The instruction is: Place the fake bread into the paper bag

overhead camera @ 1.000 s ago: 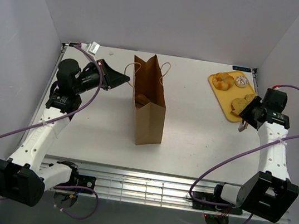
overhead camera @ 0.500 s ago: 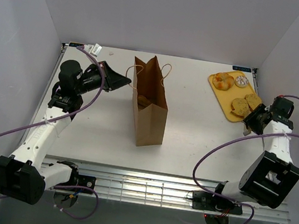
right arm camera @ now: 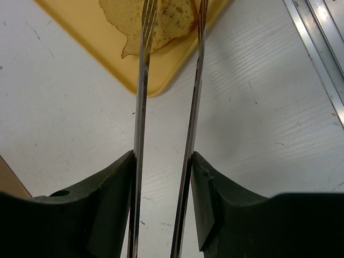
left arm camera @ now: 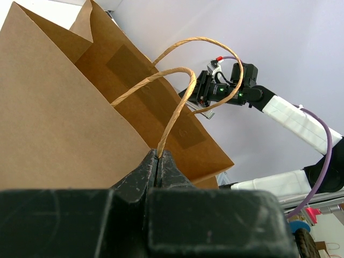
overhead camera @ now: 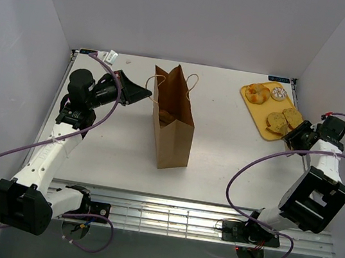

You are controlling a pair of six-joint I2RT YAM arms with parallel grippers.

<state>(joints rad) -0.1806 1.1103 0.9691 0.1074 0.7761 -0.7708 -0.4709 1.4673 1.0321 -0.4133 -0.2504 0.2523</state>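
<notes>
The brown paper bag (overhead camera: 171, 129) stands open in the middle of the table, with one piece of bread (overhead camera: 164, 116) inside. My left gripper (overhead camera: 147, 91) is shut on one twisted handle (left arm camera: 172, 115) and holds the bag's (left arm camera: 64, 118) mouth open. A roll (overhead camera: 256, 93), an iced donut (overhead camera: 279, 92) and two toast slices (overhead camera: 291, 114) (overhead camera: 277, 122) lie on the yellow tray (overhead camera: 263, 107). My right gripper (overhead camera: 293, 138) is part open and holds metal tongs at the tray's near right corner. The long metal tongs (right arm camera: 144, 80) point at a toast slice (right arm camera: 166, 19).
The tray's corner (right arm camera: 115, 56) lies just beyond my right fingers. A metal rail (right arm camera: 317, 48) runs along the table's right edge. White walls close in the table on the left, back and right. My right arm (left arm camera: 226, 88) shows beyond the bag in the left wrist view.
My right arm has lowered its gripper a little at the tray's near right corner. The left gripper still holds the handle.
</notes>
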